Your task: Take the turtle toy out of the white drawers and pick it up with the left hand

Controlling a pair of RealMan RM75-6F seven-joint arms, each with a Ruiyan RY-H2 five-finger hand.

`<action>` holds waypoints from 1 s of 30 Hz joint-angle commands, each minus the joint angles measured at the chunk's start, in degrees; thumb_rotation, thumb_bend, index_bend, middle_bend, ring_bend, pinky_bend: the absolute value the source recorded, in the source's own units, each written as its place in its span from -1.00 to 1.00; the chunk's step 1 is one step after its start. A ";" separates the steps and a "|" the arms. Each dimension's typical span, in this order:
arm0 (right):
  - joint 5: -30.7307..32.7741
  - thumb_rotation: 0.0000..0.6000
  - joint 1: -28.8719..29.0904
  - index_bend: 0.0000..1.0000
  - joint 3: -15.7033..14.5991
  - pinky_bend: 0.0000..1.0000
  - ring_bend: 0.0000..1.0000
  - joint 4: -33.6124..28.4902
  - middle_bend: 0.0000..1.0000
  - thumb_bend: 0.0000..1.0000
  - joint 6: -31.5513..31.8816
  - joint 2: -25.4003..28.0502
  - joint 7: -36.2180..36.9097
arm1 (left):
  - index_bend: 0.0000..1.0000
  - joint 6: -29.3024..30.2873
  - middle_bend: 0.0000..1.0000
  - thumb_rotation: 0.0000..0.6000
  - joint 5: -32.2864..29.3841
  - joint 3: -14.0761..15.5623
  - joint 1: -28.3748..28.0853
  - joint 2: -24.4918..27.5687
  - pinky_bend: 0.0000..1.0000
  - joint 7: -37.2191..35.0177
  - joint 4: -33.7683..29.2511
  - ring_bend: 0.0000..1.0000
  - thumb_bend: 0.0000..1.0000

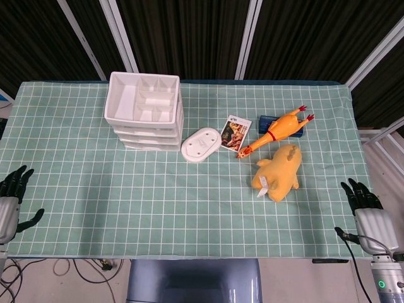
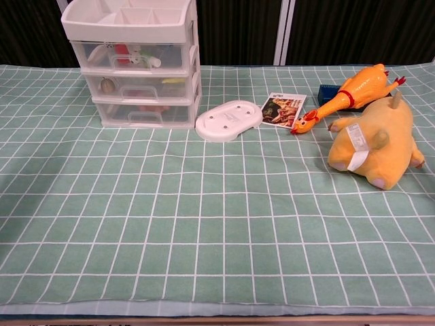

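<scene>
The white drawers (image 1: pixel 146 118) (image 2: pixel 139 68) stand at the back left of the table, all drawers closed. Blurred coloured items show through the clear fronts in the chest view; I cannot tell which one is the turtle toy. My left hand (image 1: pixel 11 201) hovers off the table's left front edge with fingers apart and nothing in it. My right hand (image 1: pixel 370 216) sits off the right front corner, fingers spread, holding nothing. Neither hand appears in the chest view.
A white oval lid (image 1: pixel 201 144) lies just right of the drawers. Beside it lie a small picture card (image 1: pixel 235 132), a rubber chicken (image 1: pixel 278 130), a dark blue box (image 1: pixel 267 120) and a yellow plush animal (image 1: pixel 279 172). A green checked cloth (image 1: pixel 158 202) covers the table.
</scene>
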 commanded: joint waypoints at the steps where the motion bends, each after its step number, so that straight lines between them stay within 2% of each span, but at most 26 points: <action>1: 0.10 1.00 0.08 -1.00 -0.05 -0.63 -1.00 -0.09 -1.00 -0.94 -0.30 0.13 0.31 | -1.00 -2.26 -0.26 1.00 -1.72 -2.41 -2.54 -0.74 0.25 -0.36 -1.66 -0.05 -0.25; 2: 0.09 1.00 0.11 -1.00 -0.07 -0.63 -1.00 -0.14 -1.00 -0.94 -0.38 0.18 0.39 | -1.00 -3.48 -0.04 1.00 -2.82 -3.32 -3.56 -1.11 0.39 -0.40 -2.21 0.15 -0.18; 5: 0.07 1.00 0.17 -1.00 -0.11 -0.63 -1.00 -0.18 -1.00 -0.94 -0.53 0.30 0.46 | -0.96 -8.03 0.40 1.00 -7.76 -6.13 -6.60 -2.44 0.70 -1.58 -4.44 0.52 0.01; 8: 0.30 1.00 0.25 -1.00 -0.19 -0.63 -1.00 -0.23 -1.00 -0.94 -0.98 0.41 0.75 | -0.91 -14.35 0.58 1.00 -16.42 -9.56 -10.04 -4.06 0.88 -3.63 -7.37 0.68 0.14; 11: 0.53 1.00 0.37 -1.00 -0.24 -0.63 -1.00 -0.27 -1.00 -0.94 -1.45 0.55 1.03 | -0.83 -18.64 0.63 1.00 -23.78 -12.19 -12.84 -5.46 0.91 -4.31 -8.82 0.72 0.28; 15: 0.76 1.00 0.41 -1.00 -0.21 -0.63 -1.00 -0.34 -1.00 -0.94 -1.70 0.70 1.61 | -0.61 -22.00 0.72 1.00 -32.70 -15.11 -17.24 -8.76 0.93 -2.56 -7.71 0.78 0.42; 21: 1.21 1.00 0.56 -1.00 -0.14 -0.63 -1.00 -0.21 -1.00 -0.94 -2.25 0.72 2.50 | -0.44 -22.60 0.81 1.00 -40.04 -16.26 -22.37 -14.13 0.97 2.46 -3.24 0.87 0.44; 25: 1.48 1.00 0.74 -1.00 -0.06 -0.63 -1.00 -0.20 -1.00 -0.93 -2.70 0.73 3.17 | -0.45 -24.24 0.82 1.00 -46.47 -16.55 -26.37 -17.90 0.97 6.53 0.81 0.88 0.44; 30: 1.67 1.00 0.88 -1.00 -0.02 -0.63 -1.00 -0.25 -1.00 -0.93 -3.05 0.79 3.84 | -0.58 -28.20 0.84 1.00 -54.77 -17.70 -30.73 -20.90 0.97 8.91 4.50 0.89 0.47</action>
